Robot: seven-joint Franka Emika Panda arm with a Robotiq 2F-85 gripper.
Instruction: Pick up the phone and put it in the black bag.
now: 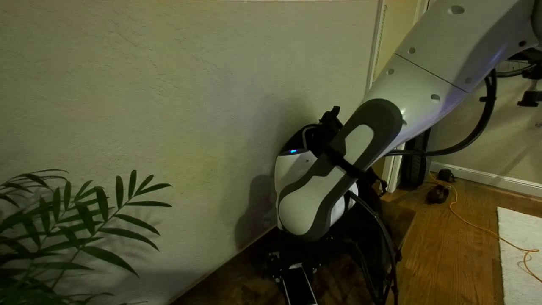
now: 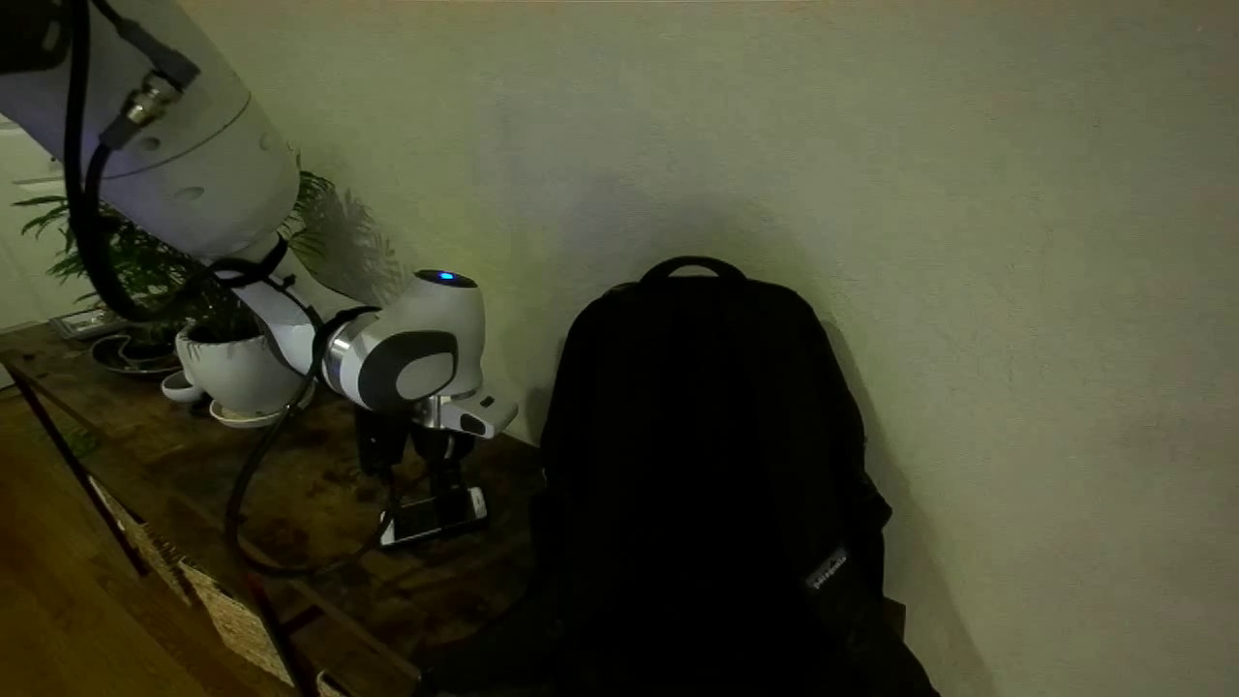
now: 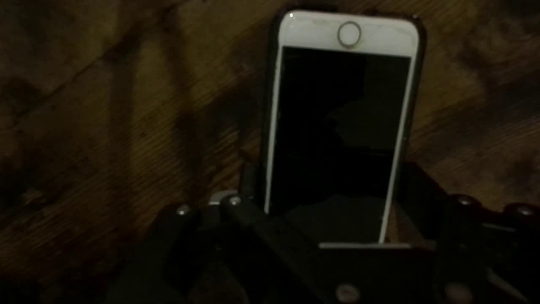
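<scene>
The phone (image 3: 341, 122) has a white front, a dark screen and a dark case. It also shows in both exterior views (image 1: 299, 286) (image 2: 433, 520). My gripper (image 3: 329, 181) has one finger against each long side of the phone, near the phone's lower end in the wrist view. It looks shut on the phone. I cannot tell whether the phone touches the wooden table (image 2: 319, 503) or hangs just above it. The black bag (image 2: 697, 436) is a backpack standing upright against the wall, beside the gripper. The arm partly hides the bag (image 1: 368, 245). Its opening is too dark to make out.
A potted plant (image 2: 242, 373) stands on the table on the far side of the arm. Its leaves (image 1: 84, 216) reach up near the wall (image 1: 169, 106). A black cable (image 2: 237, 523) loops from the arm down near the table's edge. The scene is dim.
</scene>
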